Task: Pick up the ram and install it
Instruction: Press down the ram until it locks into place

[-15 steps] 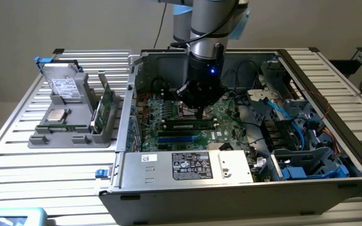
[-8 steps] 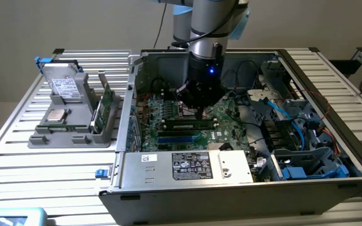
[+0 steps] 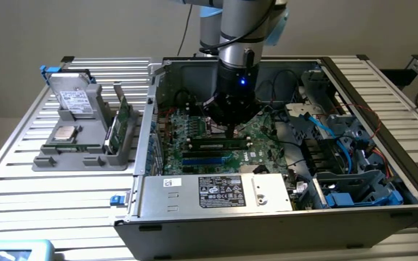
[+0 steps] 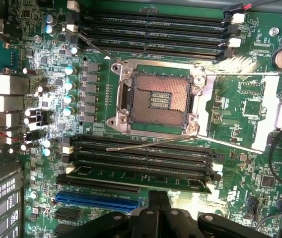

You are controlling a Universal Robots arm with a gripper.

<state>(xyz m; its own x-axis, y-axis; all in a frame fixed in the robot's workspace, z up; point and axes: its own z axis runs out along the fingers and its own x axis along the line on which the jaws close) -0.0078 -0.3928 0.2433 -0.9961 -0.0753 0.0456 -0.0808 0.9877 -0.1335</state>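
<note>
In the exterior view my pincer (image 3: 232, 128) hangs inside the open computer case (image 3: 354, 215), low over the motherboard (image 3: 256, 136), with my arm coming straight down from twelve o'clock. Just below the tips, toward six o'clock, the ram (image 3: 219, 145) lies level in a slot, dark with a thin green edge, and a blue slot sits beyond it toward the power supply (image 3: 216, 191). Out on the slatted tabletop (image 3: 20, 168), at nine o'clock from the case, a grey holder (image 3: 82, 149) carries upright boards and a drive. In the wrist view the ram (image 4: 138, 176) sits along the slot nearest me in the bank beside the empty processor socket (image 4: 160, 98), its end by a white latch (image 4: 69, 170); it looks seated, though I cannot tell whether it is fully clicked home. My pincer (image 4: 160, 210) shows as dark fingers drawn close together, gripping nothing and just clear of the stick. I judge the pick-up and placing done, with at most a final press or latch check remaining.
</note>
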